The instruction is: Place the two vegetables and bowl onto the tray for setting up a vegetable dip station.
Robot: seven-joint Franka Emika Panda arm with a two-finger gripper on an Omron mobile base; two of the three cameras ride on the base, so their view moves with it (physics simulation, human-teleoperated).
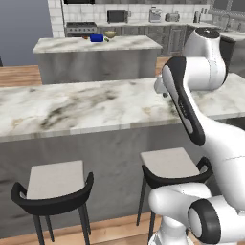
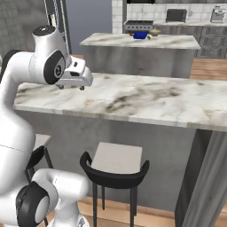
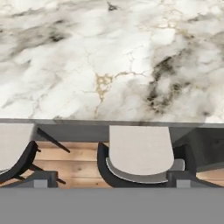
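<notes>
Stretching across each base view lay a marble counter (image 1: 86,107) with two stools (image 1: 53,184) below. Upper left in the left view, on the far island (image 1: 95,45), sat the blue tray (image 1: 96,38) and the bowl (image 1: 110,34) — just beside it. The gripper (image 3: 111,183) hung released, fingertips (image 3: 40,183) wide apart, empty.

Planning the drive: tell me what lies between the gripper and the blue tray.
In the left base view, the near marble counter and a floor gap separate the gripper from the tray.

Even, bright rendered light with no glare; soft shadow under the bench (image 1: 95,107) overhang (stools (image 1: 55,184) dim); far items perhaps slightly blurred.
</notes>
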